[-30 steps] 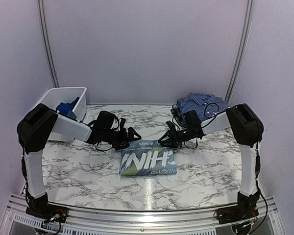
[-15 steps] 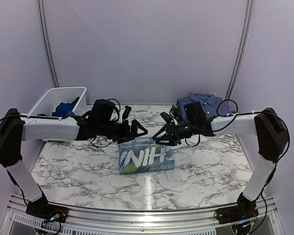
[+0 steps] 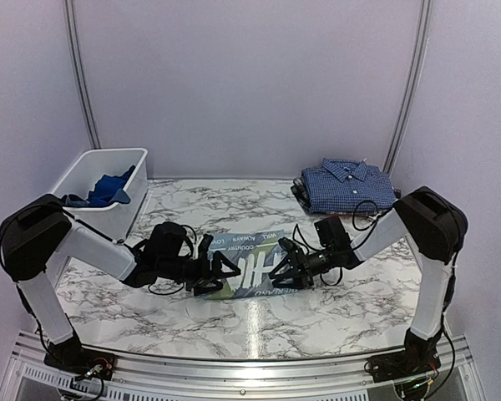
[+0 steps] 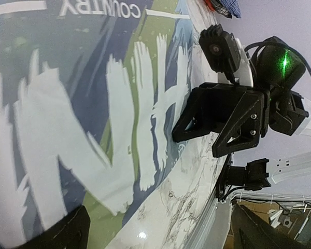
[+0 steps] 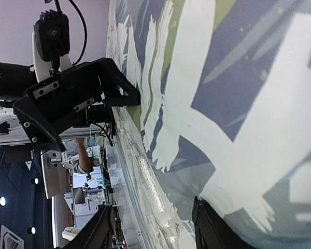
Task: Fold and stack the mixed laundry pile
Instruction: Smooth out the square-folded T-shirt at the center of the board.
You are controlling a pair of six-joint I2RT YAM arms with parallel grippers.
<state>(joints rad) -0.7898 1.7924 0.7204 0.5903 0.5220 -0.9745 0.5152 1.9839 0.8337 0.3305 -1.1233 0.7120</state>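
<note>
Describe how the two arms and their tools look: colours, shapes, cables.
Both the left arm and right arm have white tubular links between bulky black joint housings, with thin black cables looping near the wrists. The left tool and right tool are black, with angular triangular fingers fixed by small screws. A green light glows on the right wrist.
</note>
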